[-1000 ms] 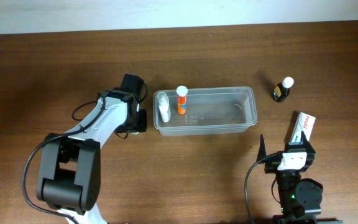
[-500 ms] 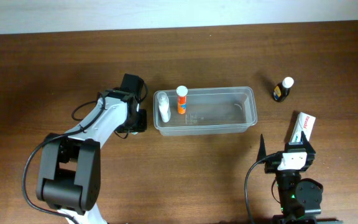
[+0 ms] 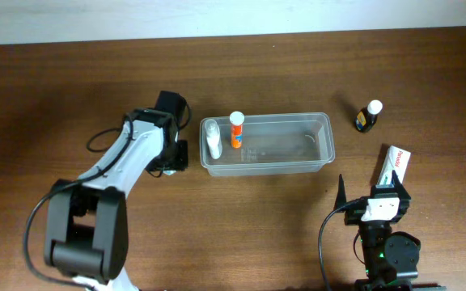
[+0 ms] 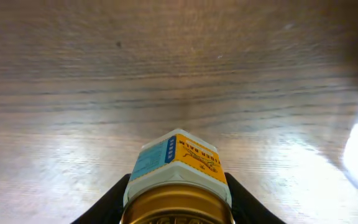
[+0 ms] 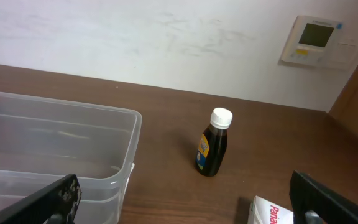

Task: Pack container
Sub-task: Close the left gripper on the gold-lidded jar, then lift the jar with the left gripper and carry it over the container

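The clear, shallow rectangular plastic container [image 3: 291, 153] sits mid-table, just beside the left pincer [image 3: 176, 155], at its three o'clock. That pincer grips a small gold-lidded jar [image 4: 178, 167] (orange-and-blue label). The right pincer [image 3: 370, 192] gapes wide, with the container at its ten o'clock.

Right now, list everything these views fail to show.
- Yellow-labelled jar: in the left wrist view the bottom edge cuts off its lid; overhead, the left arm hides it.
- White box: overhead, the right arm overlaps its near end; in the right wrist view the bottom edge cuts it off.
- Container: in the right wrist view the left edge cuts it off, so most of its contents are out of frame.
- Dark bottle: the label print is too small to read.
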